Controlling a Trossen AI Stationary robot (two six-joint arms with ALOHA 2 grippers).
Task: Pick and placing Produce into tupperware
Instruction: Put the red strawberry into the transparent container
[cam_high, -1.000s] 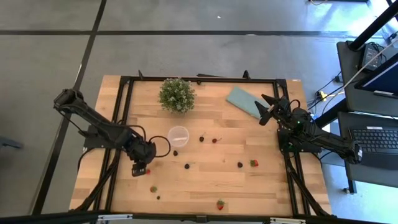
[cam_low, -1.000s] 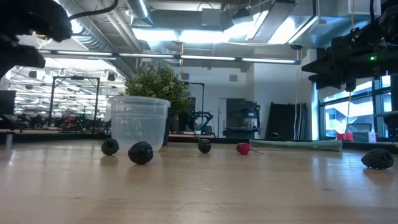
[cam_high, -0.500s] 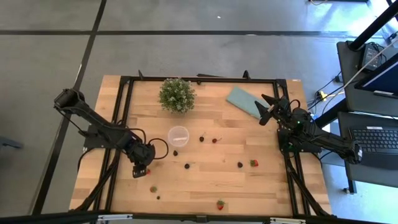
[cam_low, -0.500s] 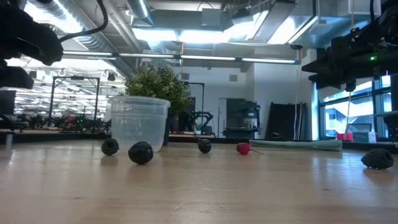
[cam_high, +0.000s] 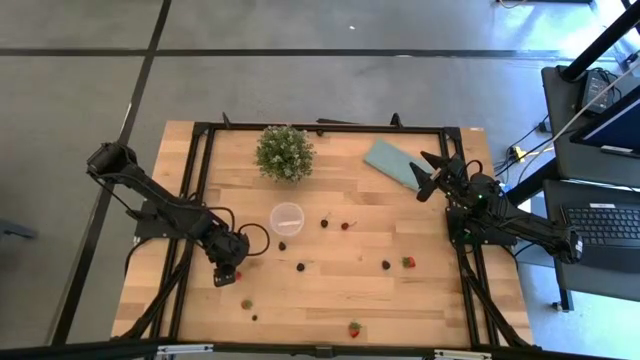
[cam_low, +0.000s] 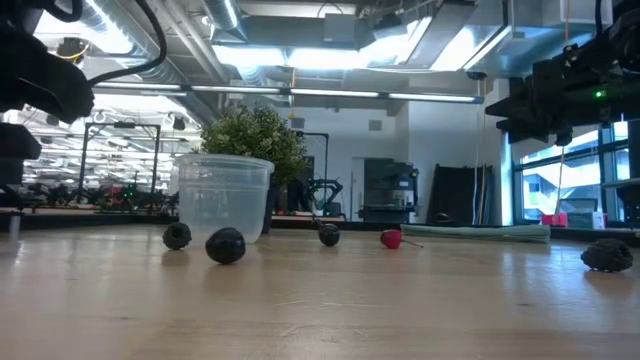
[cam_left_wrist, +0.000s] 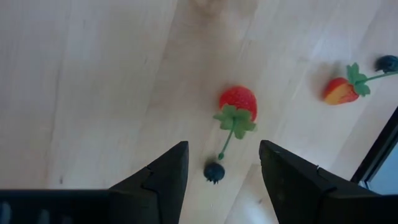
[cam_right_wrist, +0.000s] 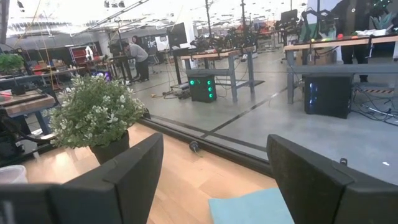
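My left gripper (cam_left_wrist: 222, 149) (cam_high: 226, 272) is open and points down above a red strawberry with a green top (cam_left_wrist: 237, 102). Its fingers stand either side of the berry without touching it. A tiny dark berry (cam_left_wrist: 214, 172) lies beside the stem. A second strawberry (cam_left_wrist: 344, 90) lies farther off. The clear round cup (cam_high: 287, 218) (cam_low: 222, 197) stands upright on the table, with dark berries (cam_high: 282, 245) (cam_high: 301, 267) near it. More berries (cam_high: 346, 226) (cam_high: 408, 262) (cam_high: 354, 328) lie scattered on the wood. My right gripper (cam_right_wrist: 214, 143) (cam_high: 432, 172) waits open at the table's right far part.
A bushy potted plant (cam_high: 285, 152) stands at the far side, behind the cup. A flat teal cloth (cam_high: 392, 163) lies just left of the right gripper. A black frame (cam_high: 205, 160) runs along the table's edges. Bare wood (cam_high: 330, 295) lies between the scattered berries.
My left gripper has come down toward the strawberry and shifted a little toward the near edge. It has stayed open. Nothing on the table has moved.
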